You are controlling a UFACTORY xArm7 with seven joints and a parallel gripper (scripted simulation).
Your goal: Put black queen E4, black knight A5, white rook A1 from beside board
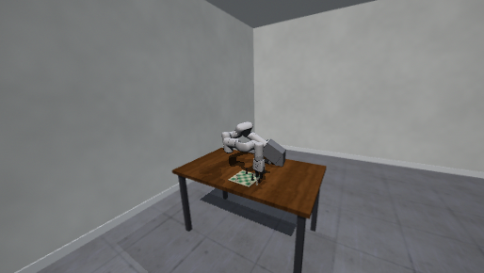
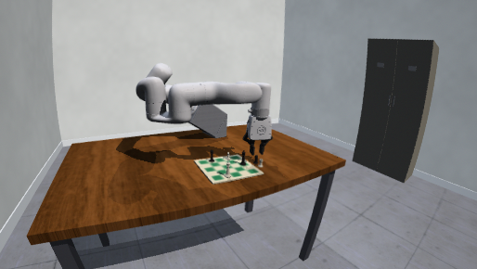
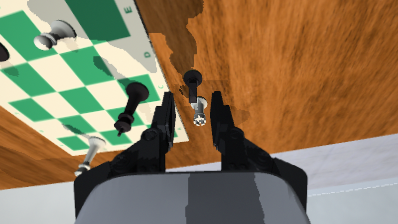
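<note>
My gripper points down above the pieces beside the board, its fingers part open with nothing held. A black piece with a blocky head, looking like the knight, stands beside the board. The white rook stands close to it. In the wrist view both show between the finger lines, below the tips. Which black piece on the board is the queen, I cannot tell.
A tall black piece stands on the board near the left finger. Another black piece and two white pieces also stand on the board. The table surrounds it.
</note>
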